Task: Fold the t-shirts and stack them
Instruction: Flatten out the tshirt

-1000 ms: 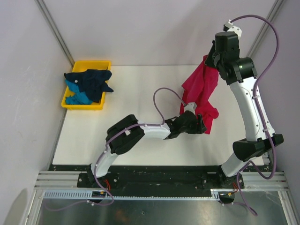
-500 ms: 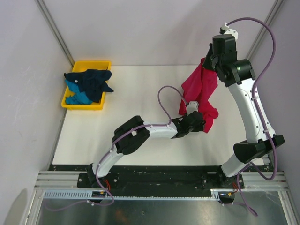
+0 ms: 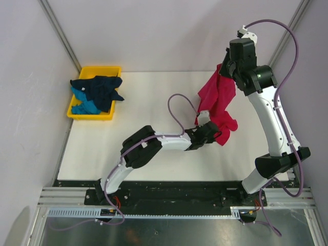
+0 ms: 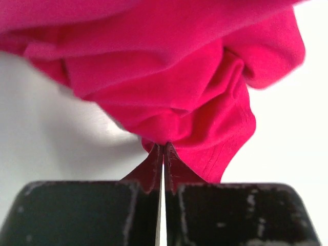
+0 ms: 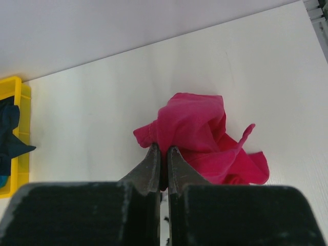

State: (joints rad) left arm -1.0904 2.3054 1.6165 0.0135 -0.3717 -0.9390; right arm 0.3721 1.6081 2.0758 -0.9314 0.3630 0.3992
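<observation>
1. Shut since a second ago, left claw (image 4: pixel 163 151) pinches crimson t-shirt's (image 3: pixel 219 97) lower edge.
2. Right claw (image 5: pixel 163 156) clamps its top, well right of yellow tray (image 3: pixel 100 68).
3. Inside tray: navy t-shirt (image 3: pixel 100 87).

White tubular left arm (image 3: pixel 171 143) and right arm (image 3: pixel 270 115) with bulky black joint housings, black base clamps. Thin purple cable (image 3: pixel 177 107) looped along each. Small green light (image 3: pixel 262 73) on right arm. Black tapered fingers (image 4: pixel 151 171), scuffed matte black finger blocks
</observation>
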